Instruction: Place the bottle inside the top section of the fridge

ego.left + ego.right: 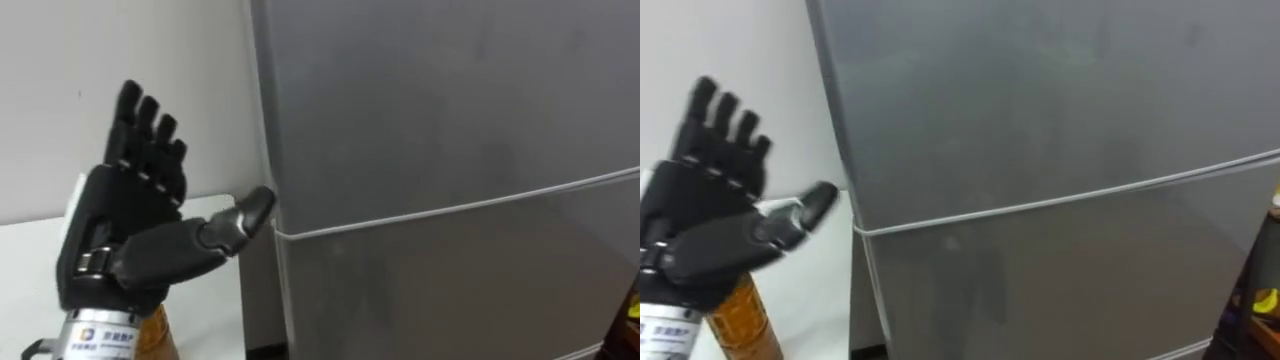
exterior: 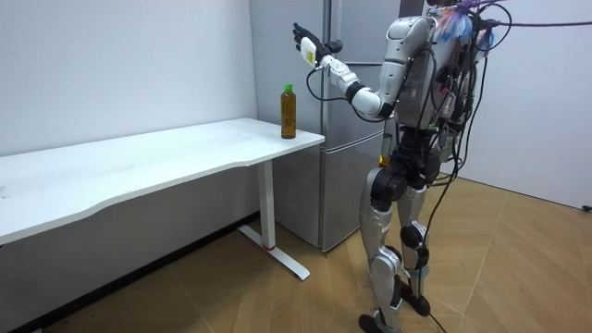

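Bottle (image 2: 289, 111) on table (image 2: 139, 157); left robot hand (image 1: 130, 215), splayed, beside closed fridge (image 1: 450, 150).

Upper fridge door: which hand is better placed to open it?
Left, probably. The left hand is raised with fingers straight, its thumb at the left edge of the shut upper door. The bottle stands on the table.

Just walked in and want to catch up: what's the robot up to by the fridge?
The robot stands facing the fridge, whose three doors are all shut. Its left robot hand is raised and open, with the thumb tip at the upper door's left edge, just above the seam; I cannot tell whether it touches. The bottle stands upright on the table corner beside the fridge, not held. So the bottle is not yet picked up and the door is not yet opened.
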`<state>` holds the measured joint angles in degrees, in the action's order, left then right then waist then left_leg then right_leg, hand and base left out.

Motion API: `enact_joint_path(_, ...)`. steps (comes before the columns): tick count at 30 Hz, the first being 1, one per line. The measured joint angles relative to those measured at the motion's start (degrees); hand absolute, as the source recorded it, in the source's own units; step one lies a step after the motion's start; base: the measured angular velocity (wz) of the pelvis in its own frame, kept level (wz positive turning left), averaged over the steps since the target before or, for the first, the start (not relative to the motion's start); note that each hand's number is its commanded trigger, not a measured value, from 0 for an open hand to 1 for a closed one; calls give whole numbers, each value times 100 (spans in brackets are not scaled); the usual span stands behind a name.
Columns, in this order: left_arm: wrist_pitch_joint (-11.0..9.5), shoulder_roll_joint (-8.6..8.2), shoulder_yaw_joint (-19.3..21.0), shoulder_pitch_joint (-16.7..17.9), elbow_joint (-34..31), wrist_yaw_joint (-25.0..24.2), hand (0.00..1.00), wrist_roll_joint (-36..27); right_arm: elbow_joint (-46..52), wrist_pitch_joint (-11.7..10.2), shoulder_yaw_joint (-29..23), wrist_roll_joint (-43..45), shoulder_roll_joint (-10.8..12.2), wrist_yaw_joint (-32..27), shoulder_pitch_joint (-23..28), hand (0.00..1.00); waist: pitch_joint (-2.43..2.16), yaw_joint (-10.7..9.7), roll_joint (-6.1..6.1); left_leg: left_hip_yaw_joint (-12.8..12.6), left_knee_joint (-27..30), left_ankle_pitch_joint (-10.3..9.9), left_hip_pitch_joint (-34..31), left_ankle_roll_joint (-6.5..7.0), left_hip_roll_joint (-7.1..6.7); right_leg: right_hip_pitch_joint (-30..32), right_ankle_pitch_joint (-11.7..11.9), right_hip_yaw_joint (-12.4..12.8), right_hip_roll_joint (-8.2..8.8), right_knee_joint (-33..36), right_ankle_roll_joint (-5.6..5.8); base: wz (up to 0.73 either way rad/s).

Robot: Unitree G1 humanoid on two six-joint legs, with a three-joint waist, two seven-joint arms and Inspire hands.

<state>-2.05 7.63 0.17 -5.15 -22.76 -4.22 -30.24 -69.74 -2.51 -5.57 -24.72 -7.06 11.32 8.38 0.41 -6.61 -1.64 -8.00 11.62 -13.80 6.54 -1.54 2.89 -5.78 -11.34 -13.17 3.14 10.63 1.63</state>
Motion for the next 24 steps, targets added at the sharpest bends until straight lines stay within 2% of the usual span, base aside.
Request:
enact_joint_path(2,84,-7,-96,0,-122,-225,0,-10,-145,1,16,-39,-7,-3,-118,0,-28,-83,-45,31,11,0,-43,0,3,25,16,-15,-1,3,-3,5)
enact_joint_path(5,110,-20,-232,-2,-229,-381,0,-10,-210,4,155,-75,-21,-46,-214,0,-39,-109,-71,33,12,0,-11,0,11,16,19,-3,-13,9,-9,-4)
enact_joint_path(13,253,-3,-267,-29,-272,-436,0,-66,-462,10,215,-69,-25,-145,-414,0,-24,-150,-96,31,13,0,-8,0,23,24,23,12,-32,-13,-17,3)
enact_joint_path(20,266,3,-253,-47,-284,-437,0,-93,-613,9,211,-6,-38,-116,-526,0,-21,-175,-104,34,11,1,-10,0,22,10,23,4,-31,-15,-17,0)
enact_joint_path(22,266,7,-241,-47,-305,-437,1,-165,-638,9,214,20,-44,-116,-566,0,2,-192,-114,37,9,1,-13,0,22,-13,22,-14,-30,-23,-17,3)
enact_joint_path(23,266,7,-241,-47,-311,-437,33,-165,-638,9,214,20,-44,-116,-570,0,6,-200,-118,38,9,1,-17,0,22,-12,22,-35,-29,-26,-17,5)
enact_joint_path(24,266,8,-243,-47,-316,-437,54,-163,-637,9,216,18,-45,-115,-570,0,7,-222,-121,43,9,1,-27,0,21,-12,23,-57,-27,-37,-17,6)
